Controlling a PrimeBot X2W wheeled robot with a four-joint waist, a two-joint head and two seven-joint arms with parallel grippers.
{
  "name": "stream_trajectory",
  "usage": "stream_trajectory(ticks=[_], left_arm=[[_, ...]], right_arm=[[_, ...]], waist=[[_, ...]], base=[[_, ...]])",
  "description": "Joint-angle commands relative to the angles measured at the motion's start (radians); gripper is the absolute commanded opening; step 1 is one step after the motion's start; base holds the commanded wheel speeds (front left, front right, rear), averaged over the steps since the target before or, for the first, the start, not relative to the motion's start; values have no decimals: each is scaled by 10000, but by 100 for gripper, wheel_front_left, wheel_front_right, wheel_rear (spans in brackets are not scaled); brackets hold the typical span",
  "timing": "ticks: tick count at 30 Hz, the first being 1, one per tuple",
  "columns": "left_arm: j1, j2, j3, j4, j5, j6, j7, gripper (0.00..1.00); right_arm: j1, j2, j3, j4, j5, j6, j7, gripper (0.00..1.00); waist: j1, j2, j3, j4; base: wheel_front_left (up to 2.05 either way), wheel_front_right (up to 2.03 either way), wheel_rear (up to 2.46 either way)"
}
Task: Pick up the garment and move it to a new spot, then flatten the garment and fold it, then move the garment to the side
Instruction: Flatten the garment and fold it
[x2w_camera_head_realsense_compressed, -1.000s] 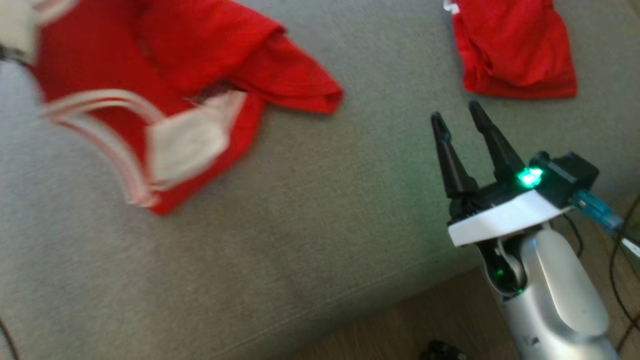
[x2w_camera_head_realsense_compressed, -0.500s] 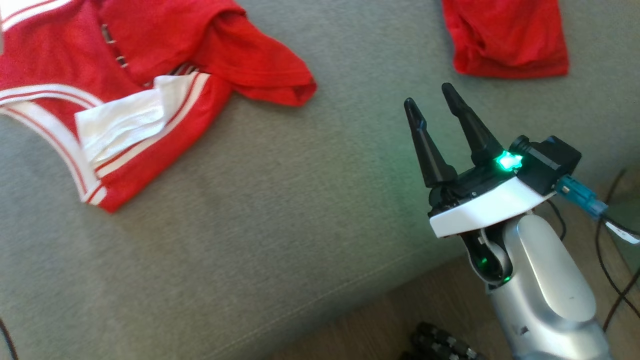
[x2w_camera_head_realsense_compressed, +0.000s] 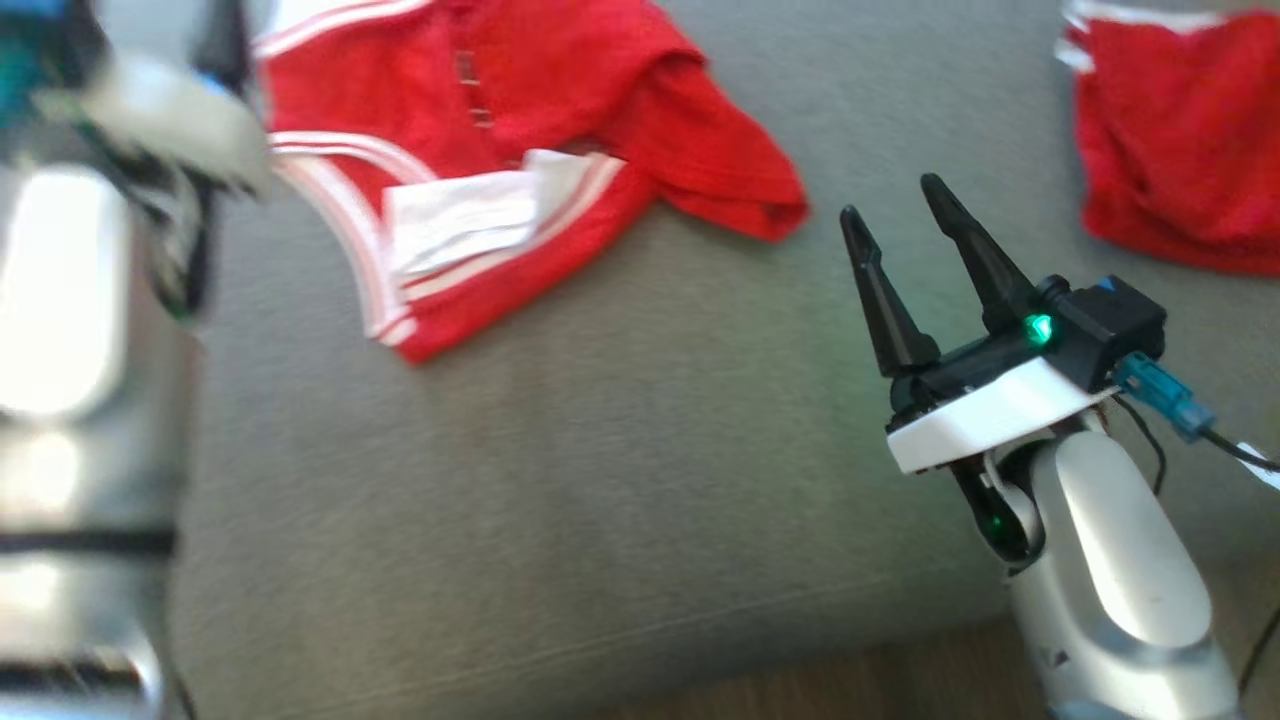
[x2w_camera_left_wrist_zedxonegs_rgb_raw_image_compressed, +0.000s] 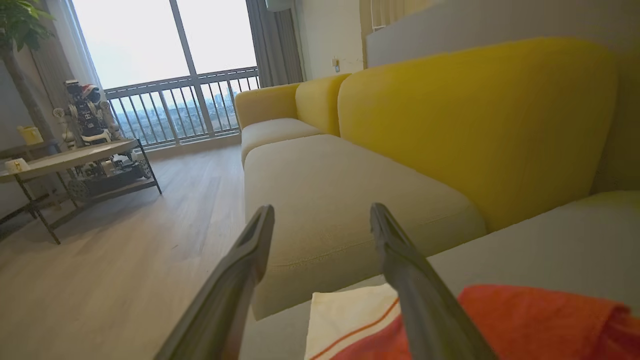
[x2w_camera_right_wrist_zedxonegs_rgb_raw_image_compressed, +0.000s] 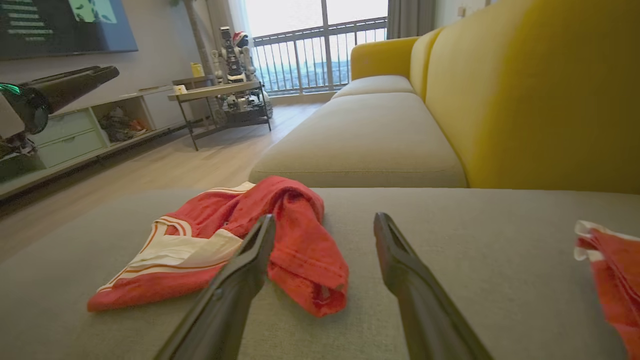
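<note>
A red garment (x2w_camera_head_realsense_compressed: 560, 150) with white trim lies crumpled on the grey sofa cushion (x2w_camera_head_realsense_compressed: 600, 480), at the top centre of the head view. My left forearm (x2w_camera_head_realsense_compressed: 90, 300) is a blur at the left edge beside it. In the left wrist view my left gripper (x2w_camera_left_wrist_zedxonegs_rgb_raw_image_compressed: 321, 209) is open, with nothing between its fingers, just above the garment's edge (x2w_camera_left_wrist_zedxonegs_rgb_raw_image_compressed: 525, 320). My right gripper (x2w_camera_head_realsense_compressed: 892, 198) is open and empty, hovering right of the garment. In the right wrist view, the right gripper (x2w_camera_right_wrist_zedxonegs_rgb_raw_image_compressed: 324, 218) has the garment (x2w_camera_right_wrist_zedxonegs_rgb_raw_image_compressed: 225, 250) lying just ahead and to the left.
A second red garment (x2w_camera_head_realsense_compressed: 1170, 150) lies at the cushion's far right. The cushion's front edge and the wooden floor (x2w_camera_head_realsense_compressed: 850, 690) run along the bottom. Yellow backrests (x2w_camera_right_wrist_zedxonegs_rgb_raw_image_compressed: 540, 95) rise behind the seat. A low table (x2w_camera_right_wrist_zedxonegs_rgb_raw_image_compressed: 220, 95) stands out on the floor. Cables (x2w_camera_head_realsense_compressed: 1200, 440) trail by my right wrist.
The head camera has panned, shifting everything rightward and bringing my left forearm into view. The garment, blurred in motion a second ago, now lies still. My right gripper stays open.
</note>
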Motion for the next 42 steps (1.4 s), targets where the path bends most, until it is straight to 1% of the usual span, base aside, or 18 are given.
stream_trajectory(ticks=[1, 6, 11, 14, 16, 20, 23, 26, 28, 29, 30, 31, 33, 37, 42], left_arm=[[451, 122, 427, -1133, -283, -3, -114, 100], [3173, -364, 381, -3912, -380, 157, -119, 100], [5590, -959, 298, -5549, -419, 349, -120, 100], [6621, -1310, 305, -6004, -540, 242, -120, 100], [7067, -1376, 332, -6060, -406, 207, -121, 100], [7445, -1593, 268, -6156, -162, 138, -121, 100], [7516, -1803, 174, -6145, -94, 87, -121, 100], [7516, -2002, -17, -6060, -119, 40, -121, 100], [7469, -2093, -254, -5975, -97, 5, -121, 100], [7414, -2154, -519, -5886, -146, -1, -121, 100], [7384, -2173, -650, -5852, -205, 8, -121, 100], [7384, -2173, -650, -5852, -205, 8, -121, 100], [7334, -2193, -898, -5833, -402, 86, -121, 100], [7258, -2200, -1454, -5883, -948, 404, -122, 100], [7157, -2202, -1914, -5864, -1297, 661, -122, 100]], right_arm=[[45, -28, 64, -306, -140, -4, 104, 100], [506, -177, -218, -382, -381, -4, 335, 100], [996, -142, -447, -470, -438, -4, 451, 100], [1232, -108, -566, -472, -425, -4, 487, 100], [1316, -93, -601, -480, -431, -4, 529, 100], [1216, -149, -589, -574, -547, -4, 736, 100], [832, -321, -424, -685, -735, -4, 1055, 100], [172, -623, -127, -575, -897, -4, 1553, 100], [-407, -1025, 71, -279, -1072, -4, 1955, 100], [-1027, -1446, 229, 181, -1104, -4, 2308, 100], [-1346, -1695, 327, 452, -1126, -4, 2477, 100], [-1346, -1695, 327, 452, -1126, -4, 2477, 100], [-1970, -2223, 652, 1062, -1207, -4, 2734, 100], [-3082, -3118, 1601, 2373, -1087, -4, 3101, 100], [-4058, -3800, 2907, 3758, -658, -4, 3213, 100]], waist=[[1, 0, -701, 1016], [1, 0, -1188, 1929], [1, 0, -1519, 2434], [1, 0, -1671, 2655], [1, 0, -1728, 2810], [1, 0, -1723, 3188], [1, 0, -1533, 3538], [1, 0, -1219, 3945], [1, 0, -964, 4281], [1, 0, -698, 4652], [1, 0, -556, 4848], [1, 0, -556, 4848], [1, 0, -321, 5196], [1, 0, 47, 5728], [1, 0, 222, 6182]], base=[[0, 0, 0], [0, 0, 0], [0, 0, 0], [0, 0, 0], [0, 0, 0], [0, 0, 0], [0, 0, 0], [0, 0, 0], [0, 0, 0], [0, 0, 0], [0, 0, 0], [0, 0, 0], [0, 0, 0], [0, 0, 0], [0, 0, 0]])
